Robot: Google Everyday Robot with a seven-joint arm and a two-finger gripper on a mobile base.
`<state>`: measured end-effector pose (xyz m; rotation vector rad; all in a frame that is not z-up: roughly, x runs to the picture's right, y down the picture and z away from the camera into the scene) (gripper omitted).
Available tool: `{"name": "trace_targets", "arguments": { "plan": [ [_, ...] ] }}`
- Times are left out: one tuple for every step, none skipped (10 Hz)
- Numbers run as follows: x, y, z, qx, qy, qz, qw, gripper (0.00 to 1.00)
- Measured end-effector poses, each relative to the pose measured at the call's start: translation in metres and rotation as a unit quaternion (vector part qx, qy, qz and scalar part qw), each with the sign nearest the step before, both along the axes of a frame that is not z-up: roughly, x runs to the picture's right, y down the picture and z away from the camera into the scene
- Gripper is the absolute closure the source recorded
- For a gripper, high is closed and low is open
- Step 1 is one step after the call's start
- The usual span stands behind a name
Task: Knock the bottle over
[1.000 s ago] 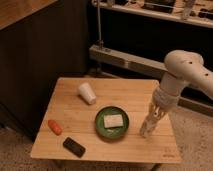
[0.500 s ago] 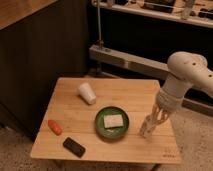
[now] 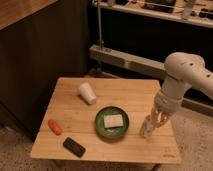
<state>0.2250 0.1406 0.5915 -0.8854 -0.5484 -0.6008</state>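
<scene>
The bottle (image 3: 145, 131) is a small whitish-beige shape near the right edge of the wooden table (image 3: 125, 92), just right of the green plate. It stands roughly upright and is partly hidden. My gripper (image 3: 153, 123) hangs from the white arm (image 3: 181, 75), pointing down, right at the bottle's top and upper side. I cannot tell whether it touches the bottle.
A green plate (image 3: 101, 127) with a white block (image 3: 113, 121) sits at the table's middle. A white foam cup (image 3: 87, 93) lies on its side at the back left. An orange object (image 3: 55, 127) and a black phone (image 3: 74, 147) lie front left. A dark cabinet stands to the left, with metal rails behind the table.
The arm and gripper have moved slightly. The bottle and the other objects stay where they were.
</scene>
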Motion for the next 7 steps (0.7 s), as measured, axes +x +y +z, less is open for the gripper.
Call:
{"name": "trace_targets", "arguments": {
  "plan": [
    [-0.001,0.002,-0.003,-0.004,-0.001,-0.003,1.0,0.96],
    [-0.002,0.007,-0.007,-0.009,-0.002,-0.007,0.9999,0.96],
    [-0.002,0.009,-0.009,-0.013,0.0,-0.009,0.9999,0.96],
    [-0.005,0.011,-0.011,-0.015,-0.001,-0.014,0.9998,0.96],
    [-0.009,0.014,-0.013,-0.019,0.0,-0.019,0.9996,0.96],
    [-0.011,0.015,-0.013,-0.023,0.001,-0.023,0.9995,0.96],
    [-0.011,0.017,-0.012,-0.027,0.003,-0.024,0.9994,0.96]
  ]
}}
